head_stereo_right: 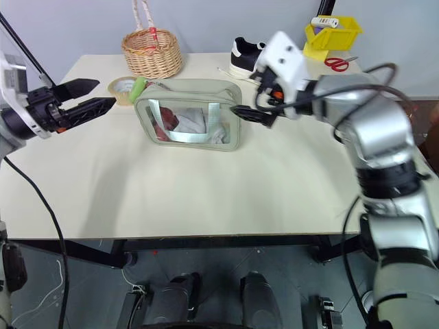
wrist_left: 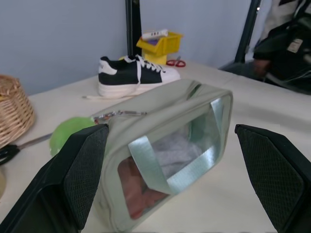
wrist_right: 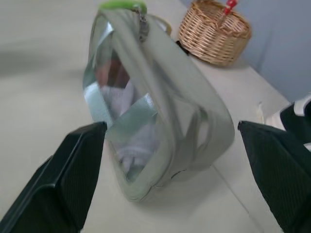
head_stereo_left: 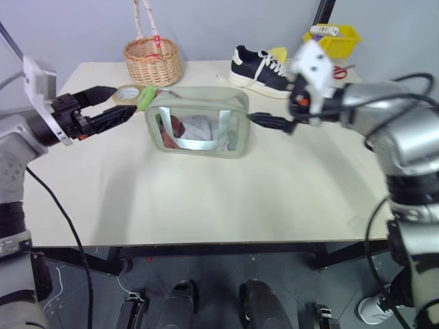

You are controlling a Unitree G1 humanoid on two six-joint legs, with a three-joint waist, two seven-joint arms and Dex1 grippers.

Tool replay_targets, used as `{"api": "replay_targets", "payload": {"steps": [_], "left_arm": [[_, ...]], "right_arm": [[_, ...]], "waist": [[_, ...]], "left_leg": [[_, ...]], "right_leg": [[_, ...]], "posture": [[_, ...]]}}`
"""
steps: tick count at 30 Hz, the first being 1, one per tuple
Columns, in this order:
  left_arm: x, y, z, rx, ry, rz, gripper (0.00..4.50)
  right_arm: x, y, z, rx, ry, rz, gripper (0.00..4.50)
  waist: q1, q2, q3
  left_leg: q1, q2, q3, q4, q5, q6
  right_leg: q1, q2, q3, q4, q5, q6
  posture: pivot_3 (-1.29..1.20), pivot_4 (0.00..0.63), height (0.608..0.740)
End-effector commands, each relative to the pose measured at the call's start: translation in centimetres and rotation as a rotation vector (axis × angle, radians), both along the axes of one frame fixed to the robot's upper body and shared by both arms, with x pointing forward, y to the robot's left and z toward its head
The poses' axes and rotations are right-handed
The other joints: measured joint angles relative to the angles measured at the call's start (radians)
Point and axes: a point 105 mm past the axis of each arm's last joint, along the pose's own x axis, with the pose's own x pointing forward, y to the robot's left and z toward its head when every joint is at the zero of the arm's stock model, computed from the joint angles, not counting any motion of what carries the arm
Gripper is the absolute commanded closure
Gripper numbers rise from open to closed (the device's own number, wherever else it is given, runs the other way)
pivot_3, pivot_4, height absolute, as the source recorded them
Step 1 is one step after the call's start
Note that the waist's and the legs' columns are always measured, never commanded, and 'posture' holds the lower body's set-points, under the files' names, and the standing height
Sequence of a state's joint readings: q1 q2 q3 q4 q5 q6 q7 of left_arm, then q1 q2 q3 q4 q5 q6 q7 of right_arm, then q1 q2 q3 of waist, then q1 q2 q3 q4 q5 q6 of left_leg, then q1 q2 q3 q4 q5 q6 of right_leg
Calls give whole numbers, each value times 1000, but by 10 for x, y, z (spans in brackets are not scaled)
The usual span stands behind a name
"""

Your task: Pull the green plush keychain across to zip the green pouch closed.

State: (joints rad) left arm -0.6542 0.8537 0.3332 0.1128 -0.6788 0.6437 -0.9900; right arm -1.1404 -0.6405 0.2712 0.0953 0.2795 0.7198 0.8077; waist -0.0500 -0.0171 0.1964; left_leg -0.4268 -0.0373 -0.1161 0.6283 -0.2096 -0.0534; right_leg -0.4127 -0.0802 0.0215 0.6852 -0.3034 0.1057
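The table held the green pouch near its back middle, standing upright — soft-sided and light by the look of it, likely to slide or buckle unless braced at its far end. The left gripper and right gripper flanked it, both spread wide, holding nothing. The green plush keychain sat at the pouch's left top corner — squashy, best pinched around its middle.

Both arms are silver-grey metal with rounded joint housings and loose black cables looping alongside. The left gripper and the right gripper each carry two black tapered fingers on a black base, topped by a white boxy wrist block; small orange-red accents mark both.
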Motion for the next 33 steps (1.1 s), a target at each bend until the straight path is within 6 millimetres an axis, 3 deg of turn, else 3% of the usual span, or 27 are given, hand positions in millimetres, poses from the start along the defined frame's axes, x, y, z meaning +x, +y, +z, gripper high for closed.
{"api": "replay_targets", "payload": {"steps": [1, 4, 8, 9, 11, 18, 26, 33], "left_arm": [[-6, 1, 10, 7, -54, 2, 49], [-8, 0, 9, 14, -55, -2, 49], [-11, 3, 5, 24, -49, 1, 49], [-11, 3, 4, 28, -47, 3, 16], [-12, 3, 2, 35, -46, 4, 0], [-12, 3, -3, 49, -40, 7, 0], [-12, 0, -5, 57, -35, -3, 0], [-10, 1, -4, 64, -34, 1, 0]], "right_arm": [[17, 27, 12, -70, -59, 2, 0], [35, 55, 7, -178, -96, 16, 0], [42, 77, -2, -239, -65, 63, 0], [43, 82, -5, -253, -57, 78, 250], [42, 91, -13, -287, -31, 113, 820], [39, 98, -10, -278, -13, 163, 4450], [13, 88, 12, -258, -8, 273, 4482], [-39, 57, -15, -314, 37, 349, 4482]], "waist": [[0, 0, 0], [2, 0, 0], [4, 0, 0], [5, 0, 0], [5, 0, 0], [3, 0, 0], [5, 0, 0], [6, 0, 0]], "left_leg": [[0, 0, 0, 0, 0, 0], [-1, -1, 0, 0, 0, -1], [-1, -1, 0, 0, 0, -1], [-1, -1, 0, 0, 0, -1], [-1, -2, 0, 0, 1, -1], [-1, -2, 0, 0, 1, -2], [-6, -2, 0, 0, 1, -2], [-10, -2, -1, 4, 2, -3]], "right_leg": [[-1, 0, 0, 0, 0, 0], [-2, 0, 0, 2, 0, 0], [-2, 1, 0, 2, 0, 0], [-2, 1, 0, 2, 0, 0], [-2, 1, 0, 2, 0, 0], [-4, 1, 0, 5, 0, 0], [-10, 1, 1, 7, 0, 0], [-15, 1, 1, 12, 0, 0]], "posture": [[0, 150, 695], [0, 150, 695], [0, 150, 695], [0, 150, 695], [0, 150, 695], [0, 150, 695], [0, 150, 695], [0, 150, 695]]}}
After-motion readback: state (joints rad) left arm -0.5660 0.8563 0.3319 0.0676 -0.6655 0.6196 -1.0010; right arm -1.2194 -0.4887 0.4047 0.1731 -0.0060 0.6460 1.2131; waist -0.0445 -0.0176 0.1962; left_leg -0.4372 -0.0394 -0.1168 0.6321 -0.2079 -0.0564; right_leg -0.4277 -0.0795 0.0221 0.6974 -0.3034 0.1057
